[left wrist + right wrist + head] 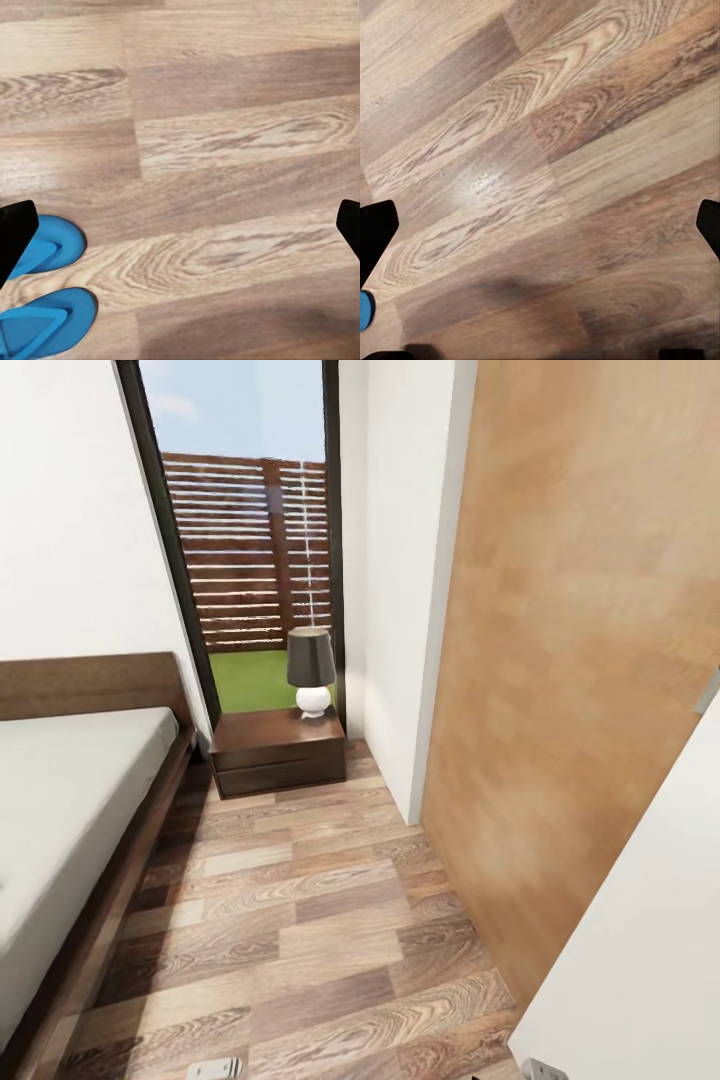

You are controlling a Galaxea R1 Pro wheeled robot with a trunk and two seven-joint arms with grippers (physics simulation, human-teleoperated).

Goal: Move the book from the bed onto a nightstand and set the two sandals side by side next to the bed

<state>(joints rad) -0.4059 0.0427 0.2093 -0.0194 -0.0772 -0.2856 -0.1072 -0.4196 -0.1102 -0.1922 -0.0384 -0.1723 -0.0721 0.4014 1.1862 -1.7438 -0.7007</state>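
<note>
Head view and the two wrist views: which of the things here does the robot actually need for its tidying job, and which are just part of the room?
Needed for the job:
bed
nightstand
two blue sandals, lying on the floor, one near a left finger

Just there:
table lamp on the nightstand
window with slatted fence
wooden door panel
wood-plank floor

Left wrist camera is looking straight down at the floor (225,150), brown wood planks with bold grain. Two blue sandals (45,289) lie on it, close to each other but apart, soles flat on the boards, both cut off by the frame edge. The left gripper (180,229) hangs above the floor with its dark fingertips (15,232) spread wide; one tip overlaps the nearer sandal (52,244), the other sits well away from both. Nothing between the fingers but bare planks.
</note>
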